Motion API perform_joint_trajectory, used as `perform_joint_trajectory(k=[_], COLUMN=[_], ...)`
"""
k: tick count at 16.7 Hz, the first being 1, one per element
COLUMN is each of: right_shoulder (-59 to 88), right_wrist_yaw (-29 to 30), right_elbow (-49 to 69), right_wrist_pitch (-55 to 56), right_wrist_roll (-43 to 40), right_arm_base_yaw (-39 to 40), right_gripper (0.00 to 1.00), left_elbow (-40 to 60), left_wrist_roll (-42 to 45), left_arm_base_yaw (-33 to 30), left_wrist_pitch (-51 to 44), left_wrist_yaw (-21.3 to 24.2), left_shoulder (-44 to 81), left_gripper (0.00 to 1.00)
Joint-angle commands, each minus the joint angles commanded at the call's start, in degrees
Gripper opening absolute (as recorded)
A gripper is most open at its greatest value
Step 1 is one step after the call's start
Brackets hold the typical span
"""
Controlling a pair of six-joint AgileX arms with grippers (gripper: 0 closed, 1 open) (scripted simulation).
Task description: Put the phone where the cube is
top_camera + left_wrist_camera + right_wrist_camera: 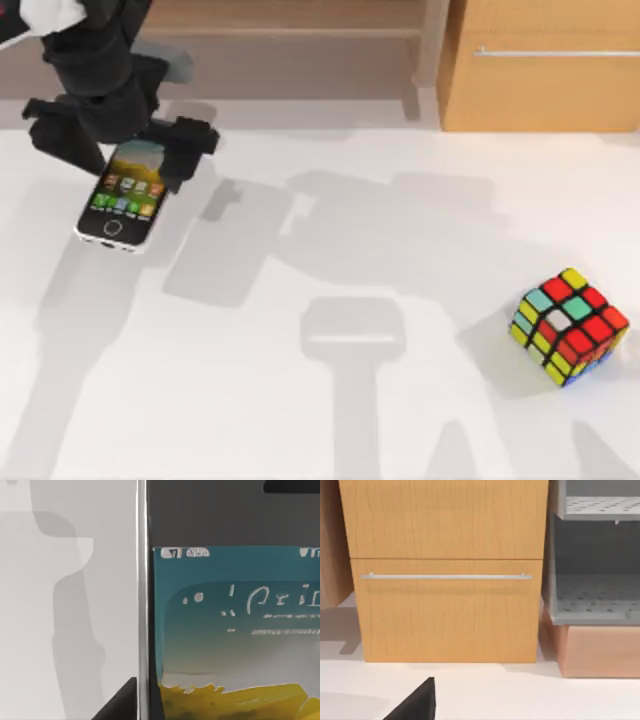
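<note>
Left gripper sits at about ten o'clock over the white table, right over the top end of the phone; its two black fingers are closed on either side of the phone, gripping it; the phone is held up above the table, screen up; the cube rests far away at about four o'clock; a wooden drawer stands behind the table

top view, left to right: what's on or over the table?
Left hand over the phone's top end, phone → cube, well apart at the table's right.
</note>
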Motion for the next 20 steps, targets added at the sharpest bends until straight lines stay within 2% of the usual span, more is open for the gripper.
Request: perform_joint_trajectory(k=[6, 11, 14, 20], right_shoulder=[0.0, 0.0, 0.0, 0.0], right_wrist_yaw=[0.0, 0.0, 0.0, 0.0], right_elbow=[0.0, 0.0, 0.0, 0.0], right_wrist_pitch=[0.0, 0.0, 0.0, 0.0], right_wrist_roll=[0.0, 0.0, 0.0, 0.0], right_arm_base_yaw=[0.0, 0.0, 0.0, 0.0], right_gripper=[1.0, 1.0, 1.0, 1.0], left_elbow=[11.68, 18.21, 20.12, 20.22], left_wrist_roll=[-28.8, -46.24, -51.46, -51.97], left_arm_base_yaw=[-20.58, -32.92, -36.6, -36.85], left_wrist_pitch=[-7.13, -11.38, -12.67, -12.73], left_wrist_yaw=[-0.57, -0.66, -0.65, -0.64], left_shoulder=[7.19, 11.73, 13.2, 13.19], left_gripper=[0.0, 0.0, 0.0, 0.0])
